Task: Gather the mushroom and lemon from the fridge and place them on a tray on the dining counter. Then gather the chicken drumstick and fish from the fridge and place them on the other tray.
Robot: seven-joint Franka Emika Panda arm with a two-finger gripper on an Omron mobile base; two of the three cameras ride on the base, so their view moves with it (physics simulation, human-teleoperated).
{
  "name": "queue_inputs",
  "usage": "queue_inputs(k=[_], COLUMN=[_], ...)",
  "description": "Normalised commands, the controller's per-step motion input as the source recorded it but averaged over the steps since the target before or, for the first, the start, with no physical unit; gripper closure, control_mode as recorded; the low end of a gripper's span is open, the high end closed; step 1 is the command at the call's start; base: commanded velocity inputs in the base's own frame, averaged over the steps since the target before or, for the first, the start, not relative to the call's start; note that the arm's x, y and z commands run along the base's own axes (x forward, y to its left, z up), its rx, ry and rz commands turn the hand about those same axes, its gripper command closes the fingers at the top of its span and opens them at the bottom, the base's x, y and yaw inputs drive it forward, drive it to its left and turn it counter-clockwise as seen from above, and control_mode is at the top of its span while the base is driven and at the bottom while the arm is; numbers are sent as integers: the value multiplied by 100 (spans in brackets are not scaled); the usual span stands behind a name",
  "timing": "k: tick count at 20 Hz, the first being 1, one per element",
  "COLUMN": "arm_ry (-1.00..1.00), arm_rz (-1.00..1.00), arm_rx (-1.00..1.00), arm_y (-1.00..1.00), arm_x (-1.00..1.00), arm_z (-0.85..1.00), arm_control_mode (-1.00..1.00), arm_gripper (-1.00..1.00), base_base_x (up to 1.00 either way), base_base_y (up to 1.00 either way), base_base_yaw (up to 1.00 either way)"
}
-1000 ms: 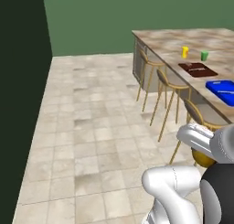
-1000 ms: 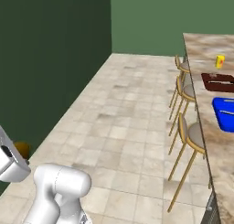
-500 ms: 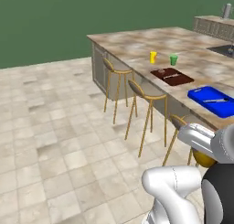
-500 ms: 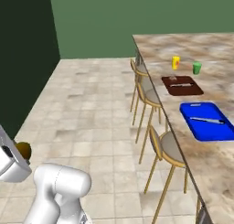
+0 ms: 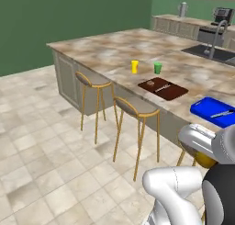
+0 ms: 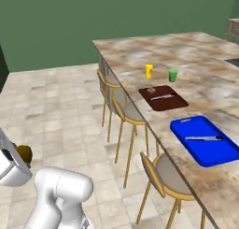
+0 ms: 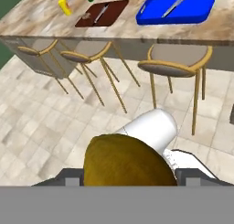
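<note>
My gripper (image 7: 129, 176) is shut on a golden-brown rounded piece, seemingly the lemon, which bulges between the fingers. The same lemon (image 5: 204, 160) peeks out by the hand at the lower right of the left base view, and the lemon (image 6: 24, 154) sits at the left edge of the right base view. On the dining counter (image 6: 135, 55) lie a brown tray (image 6: 163, 97) with a small brownish lump and a thin grey item, and a blue tray (image 6: 203, 139) with a thin grey item. The brown tray (image 7: 103, 13) and blue tray (image 7: 178, 7) lie far ahead of the hand.
Three gold-framed bar stools (image 5: 136, 108) (image 5: 93, 80) (image 6: 170, 176) line the counter's near side. A yellow cup (image 5: 134, 66) and a green cup (image 5: 157, 67) stand beyond the brown tray. A sink with a tap (image 5: 214, 45) is at the far right. Tiled floor (image 5: 41, 141) stretches to the left.
The whole scene has swung as the base turned and drove; the counter and both trays are now closer and more central. The gripper holds the same golden-brown piece throughout.
</note>
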Motion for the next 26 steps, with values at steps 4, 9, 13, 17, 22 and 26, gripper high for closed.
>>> queue_inputs(k=[4,9,13,17,22,26], arm_ry=[0,0,0,0,0,0], arm_rz=[0,0,0,0,0,0], arm_rx=[0,0,0,0,0,0], arm_y=[0,0,0,0,0,0], arm_x=[0,0,0,0,0,0], arm_z=[0,0,0,0,0,0], arm_control_mode=[100,100,100,100,100,100], arm_gripper=[100,100,100,100,100,100], base_base_x=[88,87,82,77,71,73], base_base_y=[53,57,52,43,26,5], base_base_yaw=[-42,-43,-44,-46,-46,-45])
